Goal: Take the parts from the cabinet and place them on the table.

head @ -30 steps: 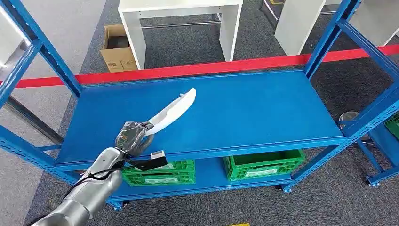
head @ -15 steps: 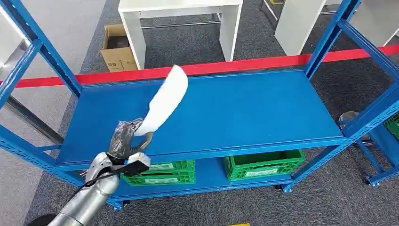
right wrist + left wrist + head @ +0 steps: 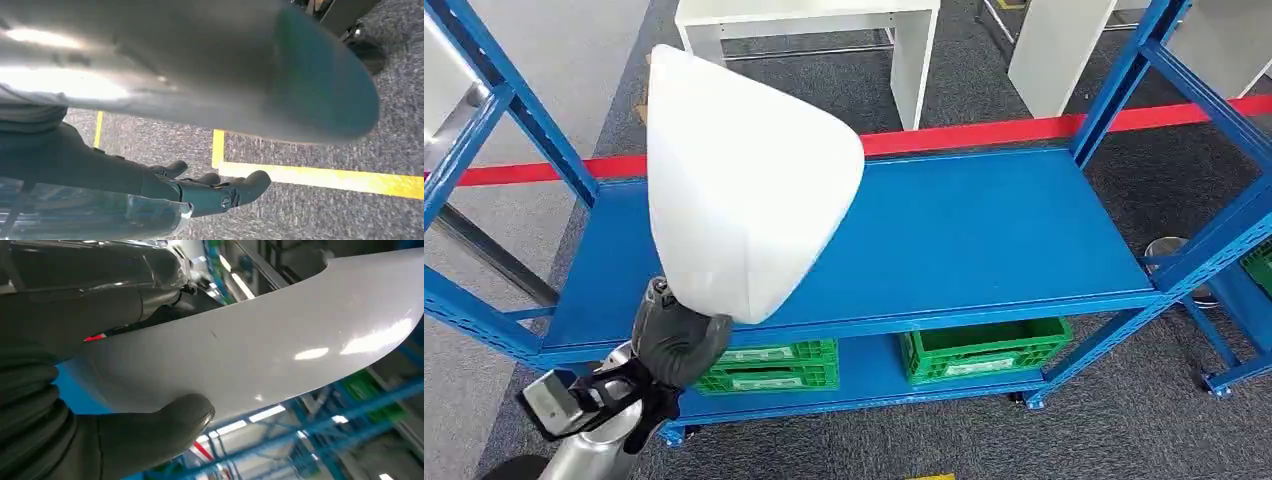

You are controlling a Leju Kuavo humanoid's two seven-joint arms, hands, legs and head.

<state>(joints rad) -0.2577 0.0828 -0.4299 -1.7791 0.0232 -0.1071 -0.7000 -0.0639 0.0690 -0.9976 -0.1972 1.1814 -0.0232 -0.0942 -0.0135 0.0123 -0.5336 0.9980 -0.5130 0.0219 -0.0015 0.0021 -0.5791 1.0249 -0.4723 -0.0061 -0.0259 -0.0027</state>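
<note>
White glossy panel (image 3: 749, 180) rears far above my left hand (image 3: 674, 340), pinched only at its lower edge, so I fear it levering loose; my right hand (image 3: 210, 192) has a large glossy part in it too.

blue shelf (image 3: 984, 230) | lower shelf (image 3: 864, 385): three green crates (image 3: 984, 350)

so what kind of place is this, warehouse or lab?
Probably a warehouse-style test floor: blue steel shelving, green crates on the lower shelf, red floor tape and grey carpet. The left hand holds a white part.
</note>
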